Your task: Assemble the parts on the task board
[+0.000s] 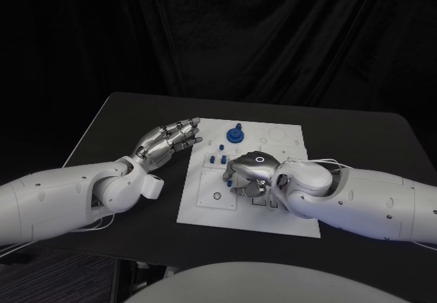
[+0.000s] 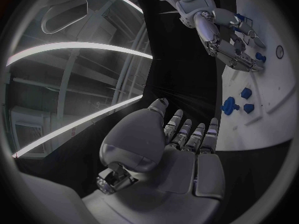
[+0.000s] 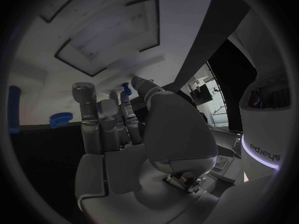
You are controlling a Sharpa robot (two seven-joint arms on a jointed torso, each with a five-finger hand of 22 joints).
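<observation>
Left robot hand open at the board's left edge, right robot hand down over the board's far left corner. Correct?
One thing is off. The right robot hand is down over the middle of the task board, toward its near half, not the far left corner; the head view shows this. The left robot hand is indeed open at the board's left edge.

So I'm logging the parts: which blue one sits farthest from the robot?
The small peg just behind the round gear-like part, near the board's far edge; the other blue parts lie closer, near the right hand.

A black table (image 1: pixel 127 120) stands before a dark curtain (image 1: pixel 273 44) that hangs behind it.
</observation>
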